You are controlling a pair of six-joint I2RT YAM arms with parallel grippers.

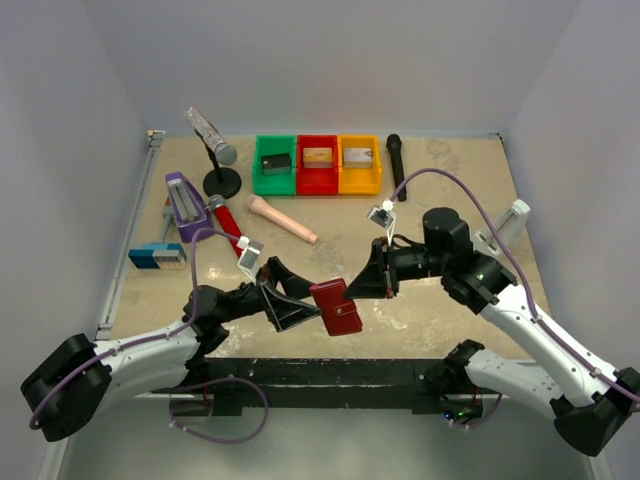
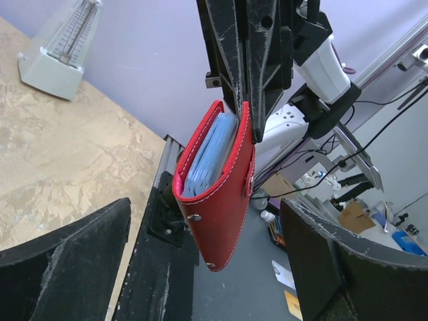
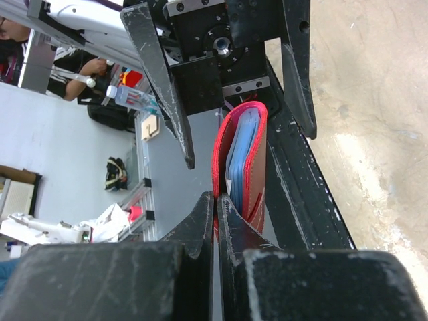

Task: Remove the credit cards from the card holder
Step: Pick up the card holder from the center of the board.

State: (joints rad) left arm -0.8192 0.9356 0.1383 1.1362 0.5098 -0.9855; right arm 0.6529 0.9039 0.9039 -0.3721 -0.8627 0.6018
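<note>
The dark red card holder [image 1: 338, 308] hangs in the air over the table's near edge, slightly open, with pale blue pockets [image 2: 208, 155] showing inside. My right gripper [image 1: 352, 289] is shut on one red cover of the card holder [image 3: 249, 150], pinching it at the edge [image 3: 217, 200]. My left gripper [image 1: 314, 305] is open, and its fingers [image 2: 73, 257] stand on either side of the card holder [image 2: 224, 207] without touching it. The credit cards are hidden inside the pockets.
Green [image 1: 275, 165], red [image 1: 318, 163] and yellow [image 1: 360, 163] bins stand at the back. A microphone on a stand [image 1: 215, 150], a purple metronome [image 1: 185, 205], a red microphone [image 1: 228, 225], a pink cylinder [image 1: 283, 218], a black microphone [image 1: 396, 165] and a blue box [image 1: 157, 256] lie around.
</note>
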